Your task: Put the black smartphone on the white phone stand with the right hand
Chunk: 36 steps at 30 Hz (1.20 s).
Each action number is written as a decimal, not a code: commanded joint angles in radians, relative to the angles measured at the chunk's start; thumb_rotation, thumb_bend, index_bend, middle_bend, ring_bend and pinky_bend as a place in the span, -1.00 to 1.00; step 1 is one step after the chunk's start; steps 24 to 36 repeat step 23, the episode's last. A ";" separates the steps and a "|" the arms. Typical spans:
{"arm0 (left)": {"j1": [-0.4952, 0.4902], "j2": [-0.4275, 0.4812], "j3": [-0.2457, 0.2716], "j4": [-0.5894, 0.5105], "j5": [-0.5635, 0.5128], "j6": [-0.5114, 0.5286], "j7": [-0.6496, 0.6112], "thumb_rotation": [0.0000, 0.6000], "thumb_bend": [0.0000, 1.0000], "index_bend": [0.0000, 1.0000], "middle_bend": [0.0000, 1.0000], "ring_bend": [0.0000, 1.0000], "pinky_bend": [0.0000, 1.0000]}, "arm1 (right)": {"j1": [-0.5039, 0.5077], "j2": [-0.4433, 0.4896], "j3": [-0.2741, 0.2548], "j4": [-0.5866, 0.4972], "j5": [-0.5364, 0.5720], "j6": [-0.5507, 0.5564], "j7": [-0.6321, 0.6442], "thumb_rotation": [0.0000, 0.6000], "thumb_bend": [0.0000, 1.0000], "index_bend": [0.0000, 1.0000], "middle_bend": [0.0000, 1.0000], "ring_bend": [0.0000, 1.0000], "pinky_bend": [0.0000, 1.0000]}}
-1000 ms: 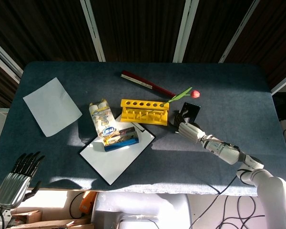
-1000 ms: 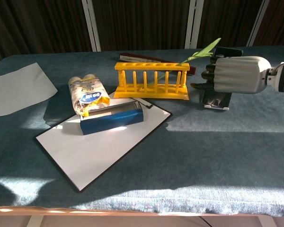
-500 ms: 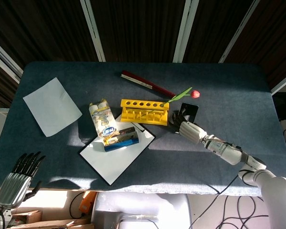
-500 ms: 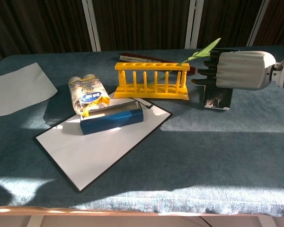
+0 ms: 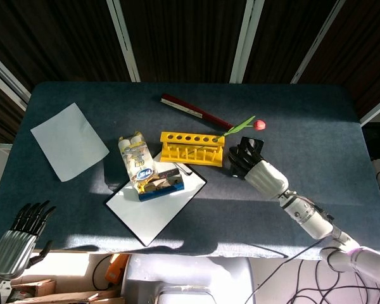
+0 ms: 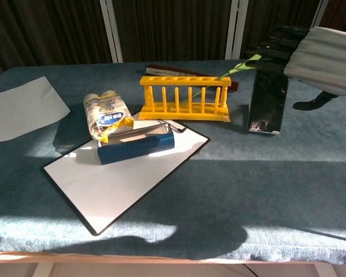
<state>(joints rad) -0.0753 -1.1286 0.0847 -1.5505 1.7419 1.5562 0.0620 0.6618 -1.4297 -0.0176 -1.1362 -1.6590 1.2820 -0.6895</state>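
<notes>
Upright black smartphone [image 6: 268, 101], glossy screen

bg: dark panels w/ white frames [image 5: 244, 41] | blue tabletop [image 5: 316, 126] | sunlit patches

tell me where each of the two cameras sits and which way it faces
Head view: sits high, looks steeply down on the table; shows the right hand over the black smartphone, and the left hand off the near edge.
Chest view: sits low at the near edge, looks across the table toward the dark curtains; shows only the right hand above the smartphone, which leans upright.
Shared: the yellow rack, smartphone, right hand.
</notes>
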 commanded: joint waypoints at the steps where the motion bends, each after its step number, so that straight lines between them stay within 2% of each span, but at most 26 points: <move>1: -0.001 -0.003 -0.002 0.010 0.015 0.015 -0.020 1.00 -0.26 -1.00 -1.00 -1.00 -1.00 | -0.233 0.118 0.036 -0.362 0.221 0.161 -0.015 0.93 -0.31 -1.00 -1.00 -1.00 -0.92; 3: -0.001 -0.010 -0.007 0.026 0.025 0.033 -0.036 1.00 -0.26 -1.00 -1.00 -1.00 -1.00 | -0.317 0.141 0.023 -0.443 0.276 0.223 0.028 1.00 -0.31 -1.00 -1.00 -1.00 -0.98; 5: 0.002 -0.014 -0.013 0.034 0.018 0.042 -0.042 1.00 -0.26 -1.00 -1.00 -1.00 -1.00 | -0.377 0.154 0.017 -0.474 0.305 0.264 0.115 1.00 -0.31 -1.00 -1.00 -1.00 -1.00; 9: 0.008 -0.020 -0.034 0.035 -0.025 0.042 -0.030 1.00 -0.26 -1.00 -1.00 -1.00 -1.00 | -0.473 0.152 0.035 -0.417 0.368 0.308 0.345 1.00 -0.31 -1.00 -1.00 -1.00 -1.00; 12: 0.008 -0.019 -0.046 0.024 -0.064 0.021 -0.013 1.00 -0.26 -1.00 -1.00 -1.00 -1.00 | -0.505 0.148 0.032 -0.358 0.354 0.323 0.404 1.00 -0.31 -1.00 -1.00 -1.00 -1.00; 15: 0.005 -0.019 -0.053 0.016 -0.086 0.005 0.002 1.00 -0.26 -1.00 -1.00 -1.00 -1.00 | -0.533 0.130 0.024 -0.310 0.339 0.336 0.434 1.00 -0.31 -1.00 -1.00 -1.00 -1.00; 17: 0.003 -0.022 -0.055 0.014 -0.089 -0.001 0.010 1.00 -0.26 -1.00 -1.00 -1.00 -1.00 | -0.536 0.150 0.008 -0.320 0.333 0.303 0.429 1.00 -0.31 -1.00 -1.00 -1.00 -1.00; 23: -0.004 -0.033 -0.052 0.016 -0.087 -0.020 0.028 1.00 -0.26 -1.00 -1.00 -1.00 -1.00 | -0.551 0.168 0.037 -0.338 0.327 0.306 0.456 1.00 -0.31 -1.00 -1.00 -1.00 -1.00; 36: -0.004 -0.033 -0.052 0.016 -0.087 -0.020 0.028 1.00 -0.26 -1.00 -1.00 -1.00 -1.00 | -0.551 0.168 0.037 -0.338 0.327 0.306 0.456 1.00 -0.31 -1.00 -1.00 -1.00 -1.00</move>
